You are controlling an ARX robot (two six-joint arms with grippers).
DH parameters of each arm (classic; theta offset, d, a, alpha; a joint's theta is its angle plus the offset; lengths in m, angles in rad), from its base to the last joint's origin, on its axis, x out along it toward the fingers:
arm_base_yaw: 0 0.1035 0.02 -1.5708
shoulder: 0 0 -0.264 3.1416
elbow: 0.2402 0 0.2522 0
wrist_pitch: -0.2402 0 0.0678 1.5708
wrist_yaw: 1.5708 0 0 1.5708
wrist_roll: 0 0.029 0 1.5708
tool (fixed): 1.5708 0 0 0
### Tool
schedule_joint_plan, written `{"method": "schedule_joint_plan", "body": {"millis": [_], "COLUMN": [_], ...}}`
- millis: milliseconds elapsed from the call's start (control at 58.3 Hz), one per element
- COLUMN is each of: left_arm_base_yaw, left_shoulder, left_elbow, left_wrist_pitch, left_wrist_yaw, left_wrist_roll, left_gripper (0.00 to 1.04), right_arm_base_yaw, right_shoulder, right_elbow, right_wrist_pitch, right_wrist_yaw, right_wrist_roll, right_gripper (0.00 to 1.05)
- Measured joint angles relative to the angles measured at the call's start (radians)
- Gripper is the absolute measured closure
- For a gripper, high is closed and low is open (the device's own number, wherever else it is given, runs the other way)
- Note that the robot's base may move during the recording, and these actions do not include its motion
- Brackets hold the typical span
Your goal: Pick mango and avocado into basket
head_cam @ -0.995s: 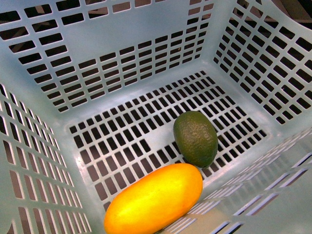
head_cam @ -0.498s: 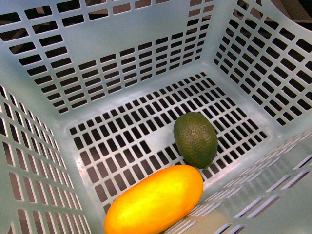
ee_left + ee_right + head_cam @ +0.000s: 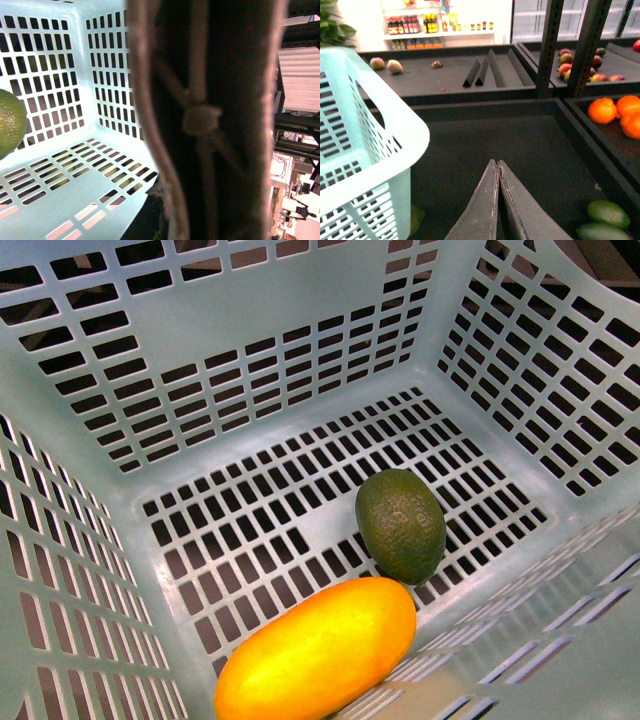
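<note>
Looking down from the front camera, the basket [image 3: 300,330] fills the frame, and both fruits already lie on its slotted floor. The mango [image 3: 316,652] rests in the near corner, against the near wall as far as I can tell, and the avocado [image 3: 401,524] sits just beyond it, the two touching or very nearly so. Neither arm shows here. To my eye the picking is done, with nothing left but to pull clear.

From the left wrist, a blurred brownish-pink band crosses the frame very close to the lens, most likely the basket's handle [image 3: 200,120]. Behind it are the basket's pale slotted walls, with a green fruit [image 3: 10,122] cut by the frame's edge. The left tool itself is mostly hidden.

From the right wrist, the right tool [image 3: 497,172] hangs outside the basket above a dark table [image 3: 530,135], its fingers pressed together on nothing. Oranges [image 3: 620,112] sit in a neighbouring tray, green fruits [image 3: 605,220] nearby.
</note>
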Motion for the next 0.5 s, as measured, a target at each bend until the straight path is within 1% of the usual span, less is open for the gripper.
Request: {"method": "schedule_joint_plan", "body": {"millis": [223, 309, 360, 498], "left_arm_base_yaw": [0.0, 0.0, 0.0, 0.0], "left_shoulder": [0.0, 0.0, 0.0, 0.0], "left_elbow": [0.0, 0.0, 0.0, 0.0], "left_wrist_pitch": [0.0, 0.0, 0.0, 0.0], "left_wrist_yaw": [0.003, 0.0, 0.0, 0.0], "left_wrist_roll": [-0.001, 0.002, 0.001, 0.001], "left_gripper": [1.01, 1.01, 1.01, 1.01], "right_arm_base_yaw": [0.0, 0.0, 0.0, 0.0], "right_shoulder": [-0.015, -0.016, -0.016, -0.016], "right_elbow": [0.0, 0.0, 0.0, 0.0], "right_wrist_pitch": [-0.007, -0.007, -0.007, -0.007], "right_wrist_yaw": [0.0, 0.0, 0.0, 0.0], "right_wrist_roll": [0.0, 0.0, 0.0, 0.0], "right_gripper": [1.02, 0.88, 0.76, 0.55]}}
